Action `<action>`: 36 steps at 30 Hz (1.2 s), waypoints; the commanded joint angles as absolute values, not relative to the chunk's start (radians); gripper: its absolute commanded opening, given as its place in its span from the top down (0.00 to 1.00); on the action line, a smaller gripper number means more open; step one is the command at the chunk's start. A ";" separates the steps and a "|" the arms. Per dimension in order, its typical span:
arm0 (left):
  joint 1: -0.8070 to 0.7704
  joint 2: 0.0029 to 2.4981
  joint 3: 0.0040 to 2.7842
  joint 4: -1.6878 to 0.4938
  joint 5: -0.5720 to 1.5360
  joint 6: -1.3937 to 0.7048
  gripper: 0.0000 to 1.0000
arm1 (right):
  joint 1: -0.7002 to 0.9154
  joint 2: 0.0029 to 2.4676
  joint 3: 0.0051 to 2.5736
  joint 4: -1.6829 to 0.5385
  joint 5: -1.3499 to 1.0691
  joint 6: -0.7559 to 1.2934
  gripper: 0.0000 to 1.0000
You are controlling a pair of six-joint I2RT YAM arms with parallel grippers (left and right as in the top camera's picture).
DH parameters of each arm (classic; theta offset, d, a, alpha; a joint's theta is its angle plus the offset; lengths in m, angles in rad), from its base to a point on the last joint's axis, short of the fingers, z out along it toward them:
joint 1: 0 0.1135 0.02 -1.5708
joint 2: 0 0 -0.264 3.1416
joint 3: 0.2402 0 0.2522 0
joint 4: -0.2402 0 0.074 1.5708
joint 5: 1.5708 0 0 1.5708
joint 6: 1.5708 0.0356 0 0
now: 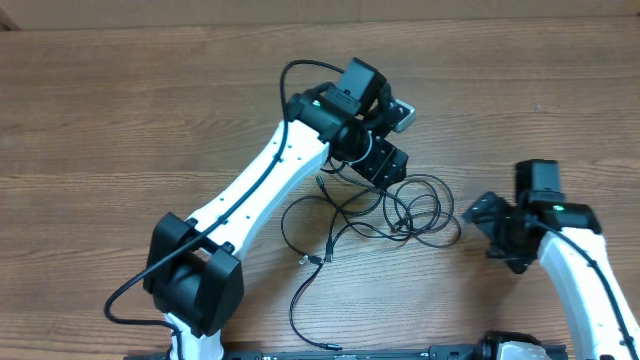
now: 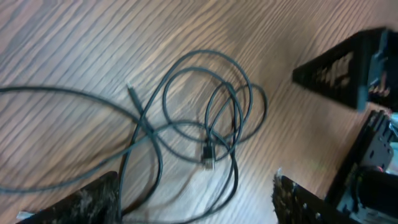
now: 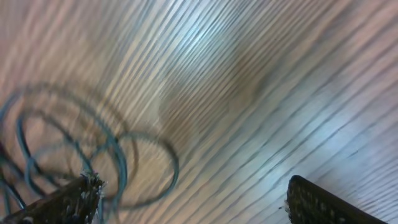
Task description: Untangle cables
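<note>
I see my left claw (image 2: 193, 202) spread wide and holding nothing, the loose black cables (image 2: 208, 154) lying looped on the counter (image 2: 74, 37) just ahead of it, and my right claw (image 3: 193, 199) likewise spread, the loops by its left finger.

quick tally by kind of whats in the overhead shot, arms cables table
robot arms: 2 (left arm, right arm)
tangle of black cables: 1, single cords too knotted to count
wooden table: 1
total: 4
</note>
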State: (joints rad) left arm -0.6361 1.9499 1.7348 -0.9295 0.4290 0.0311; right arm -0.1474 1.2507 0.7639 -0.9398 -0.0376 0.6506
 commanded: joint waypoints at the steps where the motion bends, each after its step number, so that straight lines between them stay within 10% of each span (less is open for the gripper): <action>1: -0.665 2.019 1.742 -0.895 0.416 0.065 0.21 | -0.228 1.250 0.811 -0.938 -0.084 0.575 0.07; 18: -0.790 2.246 1.742 -0.788 0.415 0.063 0.29 | -0.270 1.251 0.811 -0.965 -0.108 0.541 0.06; 30: -0.798 2.270 1.740 -0.753 0.415 0.044 0.61 | -0.270 1.251 0.811 -0.973 -0.152 0.541 0.05; 36: -0.797 2.270 1.740 -0.754 0.416 0.035 0.96 | -0.270 1.251 0.811 -0.973 -0.163 0.540 0.02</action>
